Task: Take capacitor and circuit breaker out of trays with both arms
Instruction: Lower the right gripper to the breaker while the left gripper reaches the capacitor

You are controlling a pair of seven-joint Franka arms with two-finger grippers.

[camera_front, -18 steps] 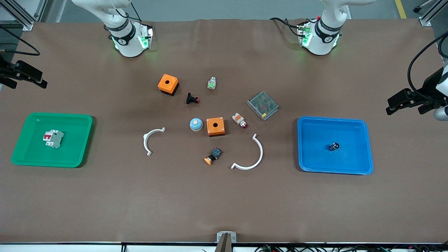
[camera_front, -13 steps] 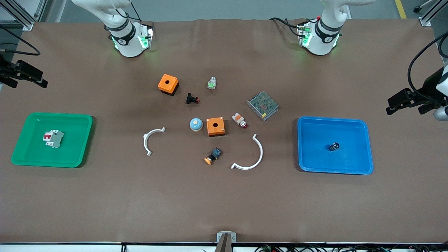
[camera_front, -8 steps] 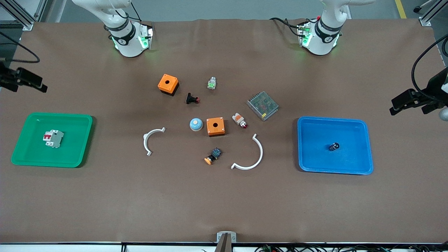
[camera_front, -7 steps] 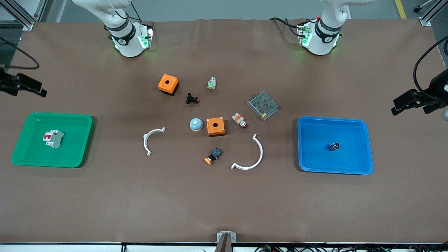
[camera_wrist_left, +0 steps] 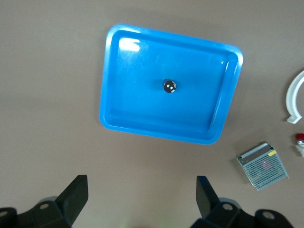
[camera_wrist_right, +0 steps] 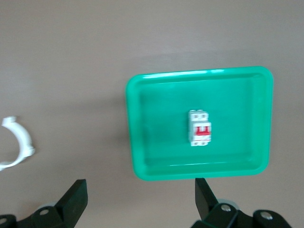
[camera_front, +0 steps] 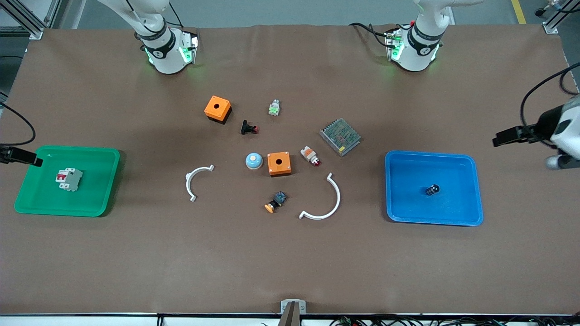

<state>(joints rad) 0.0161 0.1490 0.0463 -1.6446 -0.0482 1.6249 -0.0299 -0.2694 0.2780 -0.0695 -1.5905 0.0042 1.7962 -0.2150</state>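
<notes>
Both claws lower, farther out — empty, open.

Robotics lab bench, brown mat-covered table, two arm bases bolted along one edge, aluminium frame rails, loose cables, scattered electrical parts, sorting trays

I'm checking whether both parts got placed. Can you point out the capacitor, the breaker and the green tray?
capacitor (camera_front: pixel 432 189), front view, middle of its black body.
breaker (camera_front: pixel 69 179), front view, its grey housing beside the red lever.
green tray (camera_front: pixel 27 181), front view, bare floor.
</notes>
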